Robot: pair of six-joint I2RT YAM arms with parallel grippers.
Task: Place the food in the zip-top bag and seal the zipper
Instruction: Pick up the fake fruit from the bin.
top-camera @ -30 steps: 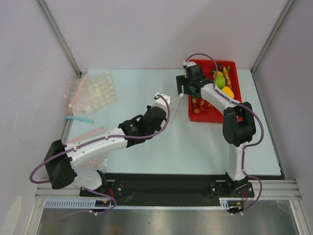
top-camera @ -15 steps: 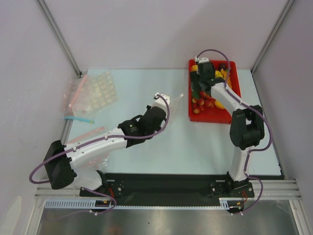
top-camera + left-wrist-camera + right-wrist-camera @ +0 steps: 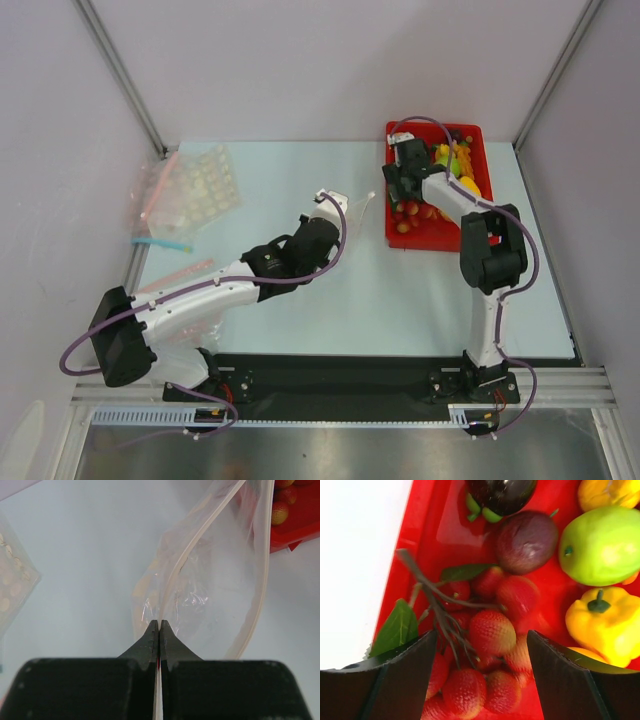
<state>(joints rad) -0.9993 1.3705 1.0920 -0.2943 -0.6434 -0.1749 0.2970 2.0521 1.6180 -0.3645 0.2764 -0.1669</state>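
As the overhead view shows it, the zip-top bag [image 3: 358, 207] sits at centre frame, just left of the red tray [image 3: 478, 130], pinched by the left gripper [image 3: 338, 199]. The right gripper [image 3: 404, 187] is low over the tray's left half at upper right, among the food [image 3: 452, 160]. How far it is spread cannot be told from here.

In the left wrist view, the left gripper [image 3: 159, 629] is closed to a slit on the bag's edge, where the zipper [image 3: 192, 547] begins. The strip runs up toward the top right, and the zip-top bag [image 3: 215, 595] opens in a loop toward the red tray [image 3: 300, 530] at upper right. The film looks thin, limp and slippery (it will probably fold rather than stand), so the stiffer rim seems the sound place to hold.

In the right wrist view, the right gripper [image 3: 481, 636] stands wide and holds nothing, its fingers [image 3: 405, 675] either side of a cluster of red pieces [image 3: 491, 631] on a twig [image 3: 427, 592] at lower centre. A yellow pepper [image 3: 605, 622] lies at right, a green fruit [image 3: 602, 545] above it. These look light, hard and glossy, apt to squirt from a pinch; a red piece is best taken across its middle.
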